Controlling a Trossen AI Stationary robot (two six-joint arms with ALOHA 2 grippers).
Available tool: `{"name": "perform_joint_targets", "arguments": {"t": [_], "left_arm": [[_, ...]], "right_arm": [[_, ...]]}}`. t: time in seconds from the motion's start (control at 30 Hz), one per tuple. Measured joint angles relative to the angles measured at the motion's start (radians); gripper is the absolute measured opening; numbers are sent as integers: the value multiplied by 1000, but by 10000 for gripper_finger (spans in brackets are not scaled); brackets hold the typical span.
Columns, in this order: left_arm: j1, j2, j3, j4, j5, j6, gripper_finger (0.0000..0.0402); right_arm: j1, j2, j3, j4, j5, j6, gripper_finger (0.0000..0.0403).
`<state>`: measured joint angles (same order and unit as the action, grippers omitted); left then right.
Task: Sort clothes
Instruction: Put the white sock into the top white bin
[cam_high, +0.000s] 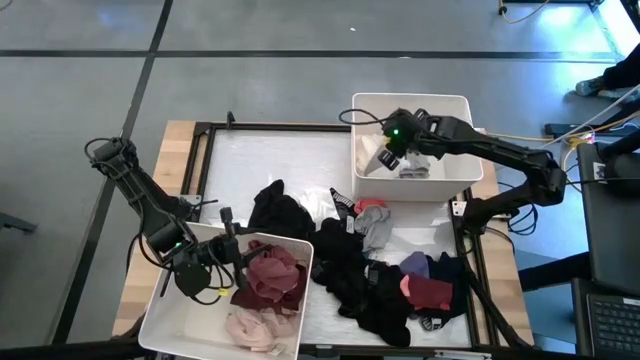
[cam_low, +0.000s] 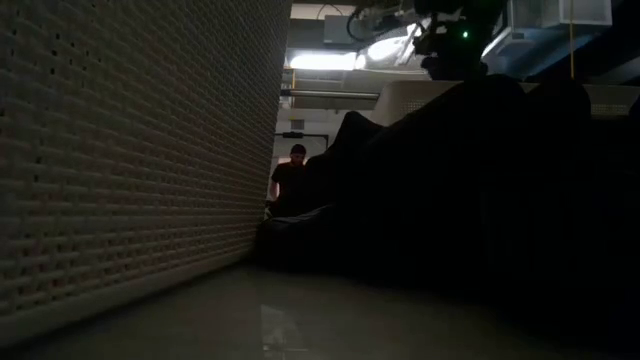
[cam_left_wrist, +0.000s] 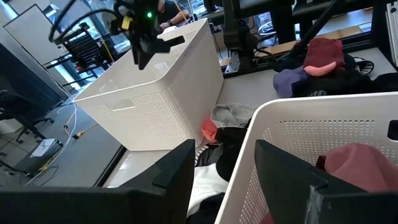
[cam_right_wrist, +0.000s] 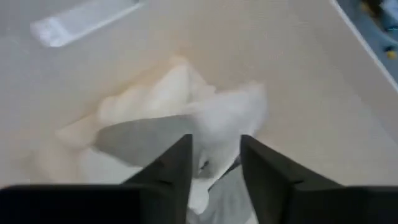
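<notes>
Right gripper (cam_high: 392, 145) is hovering over the far white bin (cam_high: 455, 105). A white and grey garment (cam_right_wrist: 186, 118) is lying crumpled on the bin floor directly below the fingertips; no clear long axis, bunched up. In the right wrist view the fingers (cam_right_wrist: 168, 171) are standing parted with a narrow gap and white cloth is showing in that gap; cannot tell whether they are pinching it or have let go.

Left gripper (cam_high: 205, 268) is sitting over the rim of the near white bin (cam_high: 165, 320), jaws spread apart, gripping nothing. That bin is holding maroon clothes (cam_high: 272, 278) and pink clothes (cam_high: 255, 328).

Remaining pile of clothes (cam_high: 375, 270), mostly black with grey, red and purple, is lying on the table (cam_high: 290, 155) between the two bins.
</notes>
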<state>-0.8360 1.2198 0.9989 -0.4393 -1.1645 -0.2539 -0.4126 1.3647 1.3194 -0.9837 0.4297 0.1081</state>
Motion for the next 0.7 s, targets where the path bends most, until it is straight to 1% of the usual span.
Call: {"name": "perform_joint_targets", "arguments": {"t": [0.1,0.17,0.23,0.33,0.5,0.7], "left_arm": [[0,0,-6,8,0,0,156],[0,0,-10,0,0,0,156],[0,1,-10,5,0,0,156],[0,1,-10,6,0,0,156],[0,1,-10,5,0,0,156],[1,1,-10,6,0,0,156]], "right_arm": [[0,1,74,-59,-39,8,188],[17,1,137,-109,-40,41,211],[46,0,191,-125,-35,50,228],[126,-3,240,-96,-34,49,243],[324,0,220,70,-41,8,248],[542,34,84,265,-39,-34,248]]}}
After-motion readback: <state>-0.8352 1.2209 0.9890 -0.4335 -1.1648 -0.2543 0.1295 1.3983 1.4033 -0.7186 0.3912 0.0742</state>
